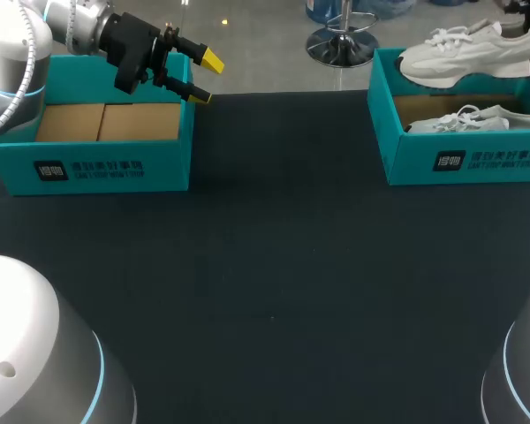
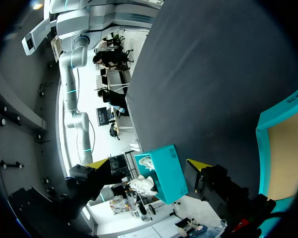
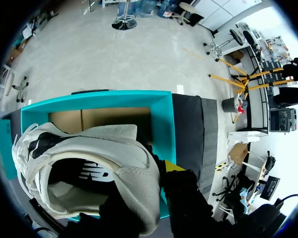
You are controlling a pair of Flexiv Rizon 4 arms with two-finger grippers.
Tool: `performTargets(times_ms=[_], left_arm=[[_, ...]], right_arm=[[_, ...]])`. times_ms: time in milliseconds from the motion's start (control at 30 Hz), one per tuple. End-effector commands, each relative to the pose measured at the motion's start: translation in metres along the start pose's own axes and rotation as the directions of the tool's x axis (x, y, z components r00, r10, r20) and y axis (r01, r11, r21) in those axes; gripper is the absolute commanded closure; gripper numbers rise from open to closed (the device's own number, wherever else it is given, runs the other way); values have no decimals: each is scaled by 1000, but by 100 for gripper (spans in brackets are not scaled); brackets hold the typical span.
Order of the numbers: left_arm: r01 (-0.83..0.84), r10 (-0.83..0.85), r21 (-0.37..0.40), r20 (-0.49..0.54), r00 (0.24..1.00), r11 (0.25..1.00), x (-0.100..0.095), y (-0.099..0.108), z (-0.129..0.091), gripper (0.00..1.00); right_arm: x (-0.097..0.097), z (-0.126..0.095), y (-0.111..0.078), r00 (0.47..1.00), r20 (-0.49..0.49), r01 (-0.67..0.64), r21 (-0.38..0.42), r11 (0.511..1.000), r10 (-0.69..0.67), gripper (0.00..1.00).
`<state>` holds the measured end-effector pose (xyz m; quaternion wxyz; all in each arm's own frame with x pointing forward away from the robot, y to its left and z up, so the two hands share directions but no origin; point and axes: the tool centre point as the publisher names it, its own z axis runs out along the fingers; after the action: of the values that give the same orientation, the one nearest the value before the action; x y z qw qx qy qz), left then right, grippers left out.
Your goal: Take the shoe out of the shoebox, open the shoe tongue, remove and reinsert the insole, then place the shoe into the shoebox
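Right end effector [image 3: 156, 171] clamped on the heel collar of the white sneaker [image 3: 104, 144], held clear above the right shoebox [image 3: 164, 124] to be lowered back into it; left end effector [image 1: 201, 78], fingers apart, hovers over the left shoebox [image 1: 115, 168].

The left gripper [image 1: 205, 79] hangs over one corner of the left shoebox [image 1: 97, 168], which sits under and beside it on the surface [image 1: 274, 265]. Well apart, across the surface ahead of it, stands the right shoebox [image 1: 459, 159]. Under the right gripper [image 3: 151, 183] the held shoe [image 1: 468, 53] hangs above that box, where a second shoe [image 1: 477, 119] lies.
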<state>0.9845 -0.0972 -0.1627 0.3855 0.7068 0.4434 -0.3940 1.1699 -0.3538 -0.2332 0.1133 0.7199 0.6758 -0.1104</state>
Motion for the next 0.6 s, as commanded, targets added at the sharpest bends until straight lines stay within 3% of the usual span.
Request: performTargets(times_ms=[33,267,600], left_arm=[[-1,1,2,-1,1000,1000,0,0,0,0],[-1,1,2,-1,1000,1000,0,0,0,0],[-1,1,2,-1,1000,1000,0,0,0,0]], right_arm=[[3,14,-3,1000,13,-16,-75,997,17,100],[3,27,0,999,26,-35,-59,998,37,100],[3,28,-1,999,32,-27,-55,998,28,100]])
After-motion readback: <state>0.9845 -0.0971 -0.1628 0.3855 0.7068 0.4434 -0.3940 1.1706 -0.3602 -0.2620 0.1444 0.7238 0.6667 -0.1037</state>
